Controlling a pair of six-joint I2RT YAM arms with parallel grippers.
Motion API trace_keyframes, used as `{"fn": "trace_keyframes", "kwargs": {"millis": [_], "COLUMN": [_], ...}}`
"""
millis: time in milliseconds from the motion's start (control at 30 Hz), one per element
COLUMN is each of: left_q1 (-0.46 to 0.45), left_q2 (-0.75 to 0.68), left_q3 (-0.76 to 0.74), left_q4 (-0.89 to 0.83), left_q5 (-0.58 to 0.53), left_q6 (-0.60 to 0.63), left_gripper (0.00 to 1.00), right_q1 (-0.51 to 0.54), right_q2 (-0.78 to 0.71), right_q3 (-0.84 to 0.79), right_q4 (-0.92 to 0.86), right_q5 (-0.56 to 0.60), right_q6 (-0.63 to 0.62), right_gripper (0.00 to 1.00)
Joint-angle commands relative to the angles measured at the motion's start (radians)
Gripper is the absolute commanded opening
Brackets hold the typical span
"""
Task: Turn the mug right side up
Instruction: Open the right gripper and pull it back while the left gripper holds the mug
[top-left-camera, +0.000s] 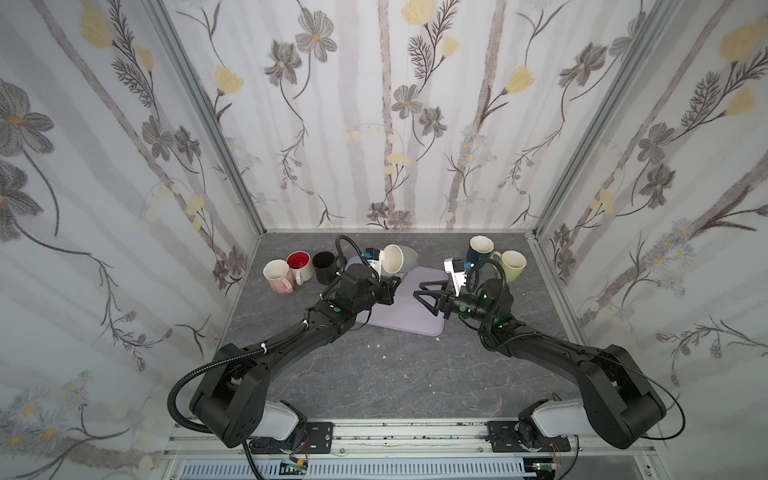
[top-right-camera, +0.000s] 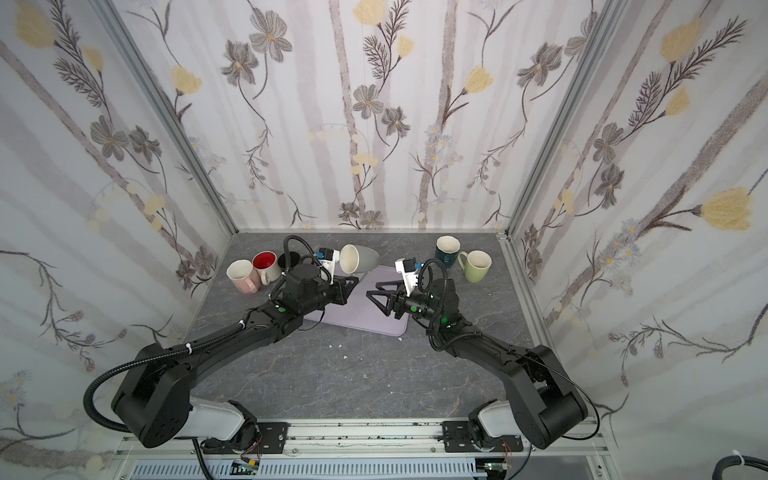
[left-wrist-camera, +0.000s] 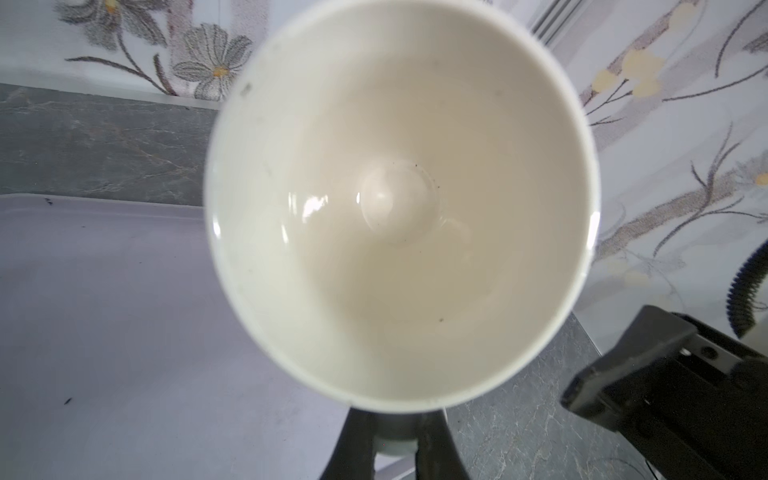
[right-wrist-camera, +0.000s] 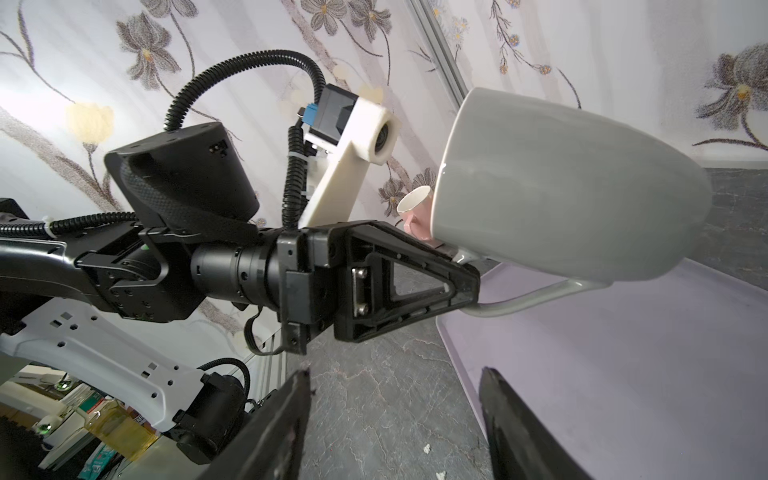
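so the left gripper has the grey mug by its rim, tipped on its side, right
Not the rim: the left gripper has the grey mug by its handle, tipped on its side. The right wrist view shows this.

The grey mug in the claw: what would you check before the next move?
1. Grip: left gripper shut on the mug by its handle: ok.
2. mug upright: not ok, it is on its side.
3. mug empty: ok.
4. mug held above the tray: ok.
5. right gripper apart from the mug: ok, open.
6. Grip firm enough to turn: cannot tell.
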Motion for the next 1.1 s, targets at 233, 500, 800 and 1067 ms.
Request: {"fn": "trace_keyframes", "kwargs": {"millis": [233,500,800,1067], "left_q1": [0.016,0.017,0.039,0.082], "left_q2": [0.056,0.060,0.017,-0.107], "left_q3": [0.034,0.053,0.055,0.040], "left_q4": [0.021,-0.022,-0.114,-0.292], "left_q5": [-0.021,-0.062,-0.113,-0.184], "left_q6": [0.001,0.036,0.063,0.083], "left_gripper": [0.00,0.00,0.00,0.00], "right_q1": [-0.025,-0.042,-0.059,-0.061], "right_q2": [-0.029,-0.053,-0.097,-0.207], "right_q3": [-0.024,-0.040,-0.053,-0.047], "right_q4": [0.008,-0.010,-0.063,-0.256], "right_q5": [0.001,0.042,0.083,0.265], "right_q6": [-0.018,-0.016,-0.023,-0.085], "right_gripper": [0.71,0.72,0.72,0.74]}}
